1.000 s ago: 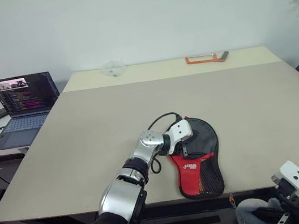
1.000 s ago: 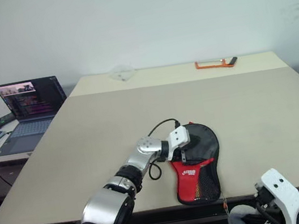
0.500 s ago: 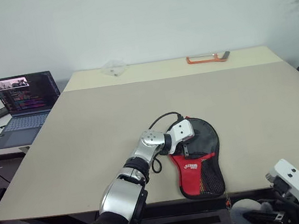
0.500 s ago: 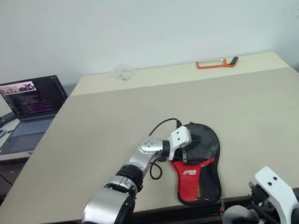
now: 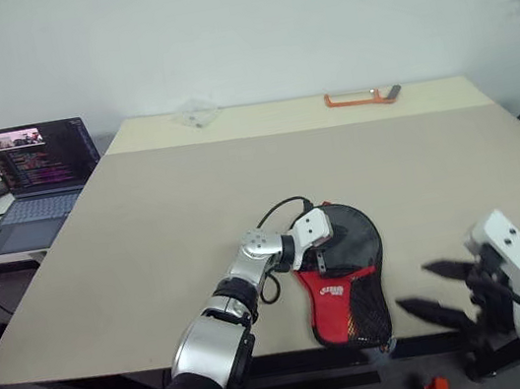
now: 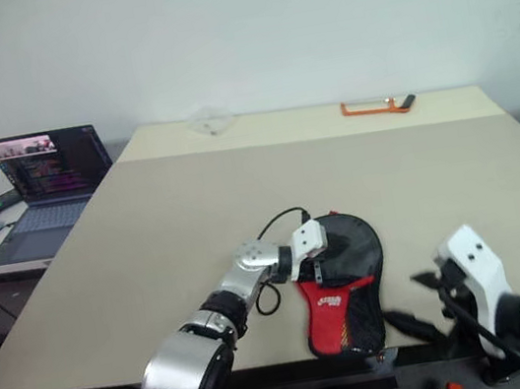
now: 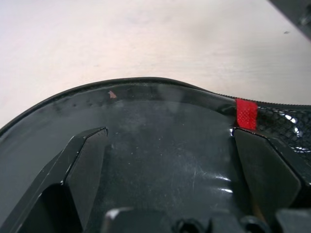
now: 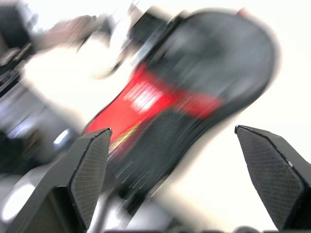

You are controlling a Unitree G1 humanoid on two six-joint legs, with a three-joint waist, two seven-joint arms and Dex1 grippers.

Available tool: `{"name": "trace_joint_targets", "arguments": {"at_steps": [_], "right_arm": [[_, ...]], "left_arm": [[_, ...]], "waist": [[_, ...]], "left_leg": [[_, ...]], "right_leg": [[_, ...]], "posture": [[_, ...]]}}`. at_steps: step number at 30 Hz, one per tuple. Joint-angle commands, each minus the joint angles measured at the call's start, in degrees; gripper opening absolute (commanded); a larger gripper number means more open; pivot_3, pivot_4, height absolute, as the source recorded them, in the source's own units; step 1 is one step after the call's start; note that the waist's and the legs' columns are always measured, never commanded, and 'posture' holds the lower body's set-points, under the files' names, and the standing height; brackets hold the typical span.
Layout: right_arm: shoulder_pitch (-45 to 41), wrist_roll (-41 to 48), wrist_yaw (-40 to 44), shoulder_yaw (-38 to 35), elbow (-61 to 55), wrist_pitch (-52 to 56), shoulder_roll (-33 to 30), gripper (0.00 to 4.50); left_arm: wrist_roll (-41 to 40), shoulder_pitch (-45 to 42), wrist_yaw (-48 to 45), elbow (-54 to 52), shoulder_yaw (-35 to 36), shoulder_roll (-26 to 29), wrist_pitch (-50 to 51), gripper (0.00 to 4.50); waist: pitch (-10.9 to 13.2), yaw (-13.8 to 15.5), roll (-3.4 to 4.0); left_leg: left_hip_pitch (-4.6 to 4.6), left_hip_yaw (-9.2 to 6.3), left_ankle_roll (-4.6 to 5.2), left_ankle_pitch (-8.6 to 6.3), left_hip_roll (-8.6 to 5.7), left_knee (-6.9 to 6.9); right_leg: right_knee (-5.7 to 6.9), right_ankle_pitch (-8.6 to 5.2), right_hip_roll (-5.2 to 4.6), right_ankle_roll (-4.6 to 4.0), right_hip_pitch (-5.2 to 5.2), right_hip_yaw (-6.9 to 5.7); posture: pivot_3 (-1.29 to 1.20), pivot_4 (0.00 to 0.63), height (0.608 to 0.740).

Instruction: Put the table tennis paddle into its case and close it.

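A: Quick, left to right. Laptop (image 5: 33,178) sits off the table's left side, not part of this. Then the left gripper (image 5: 320,262)?

B: Fingers spread wide, resting on the round black top of the case (image 5: 346,275). Nothing pinched between them, more like pinning it flat.

A: And the case?

B: Lying near the front edge of the table (image 5: 454,162), red part and mesh toward the robot.

A: Paddle?

B: Can't spot it loose anywhere. The left wrist view has a glossy black surface under the fingers, so I'd guess it's inside already, but I can't be sure.

A: Zipper shut?

B: Can't tell from here. That's probably what's left.

A: Right gripper (image 5: 434,292)?

B: Fingers wide apart, empty, hovering just right of the case near the table's front edge, aimed at it
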Motion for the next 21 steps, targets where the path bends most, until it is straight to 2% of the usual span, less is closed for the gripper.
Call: {"name": "trace_joint_targets", "arguments": {"at_steps": [1,4,7,10,13,16,21], "right_arm": [[-7.93,-14.50,4.54,9.54,8.64,-5.94,5.27,4.47],[-13.05,-23.79,10.80,14.85,16.82,-11.29,9.95,4.47],[-17.37,-28.54,15.05,17.60,24.04,-13.82,14.71,4.47],[-20.94,-33.83,19.81,19.49,30.41,-17.45,17.95,4.47],[-26.14,-39.89,23.24,20.59,39.73,-23.77,22.54,4.47],[-28.46,-42.50,28.61,19.39,47.38,-26.12,22.81,4.47],[-33.44,-47.18,33.42,16.53,59.58,-30.87,21.26,4.47]], "left_arm": [[-2.35,0.44,-4.06,-1.73,1.15,-0.34,1.05,4.50],[-4.43,-0.33,-5.35,-4.47,2.56,-0.16,1.65,4.50],[-6.20,-0.34,-5.73,-8.29,3.89,1.49,2.38,4.50],[-9.09,1.37,-5.58,-15.08,5.92,4.93,5.87,4.50],[-12.38,6.62,-2.47,-24.80,10.54,13.15,11.40,4.50],[-13.79,11.67,2.12,-33.85,12.30,16.58,16.47,4.50],[-15.37,17.80,8.77,-43.40,14.58,18.70,22.41,4.50]], "waist": [[0.22,-0.11,0.19],[0.40,-0.13,0.32],[0.63,-0.40,0.36],[0.72,-0.92,0.43],[0.86,-1.86,0.60],[1.00,-2.79,0.72],[1.10,-2.03,0.78]], "left_leg": [[-0.06,0.00,0.00,0.00,-0.01,0.00],[-0.36,-0.04,-0.03,-0.01,-0.06,0.01],[-1.07,0.01,-0.25,0.12,-0.12,0.13],[-1.45,0.14,-0.27,0.13,-0.16,0.18],[-1.60,0.16,-0.37,0.18,-0.16,0.27],[-1.43,0.25,-0.46,0.24,-0.11,0.21],[-1.45,0.24,-0.49,0.26,-0.20,0.34]], "right_leg": [[0.01,0.06,0.00,-0.11,-0.05,0.00],[0.06,0.06,0.01,-0.17,-0.40,-0.04],[0.23,0.07,-0.01,-0.19,-1.19,-0.01],[0.55,0.07,-0.11,-0.20,-1.77,0.03],[0.92,0.05,-0.12,-0.24,-2.04,0.04],[1.08,0.09,-0.11,-0.32,-2.08,0.05],[1.14,0.10,-0.22,-0.33,-2.03,0.02]], "posture": [[0.00,0.150,0.740],[0.00,0.150,0.740],[0.00,0.150,0.740],[0.00,0.150,0.740],[0.00,0.150,0.740],[0.00,0.150,0.740],[0.00,0.150,0.740]]}}
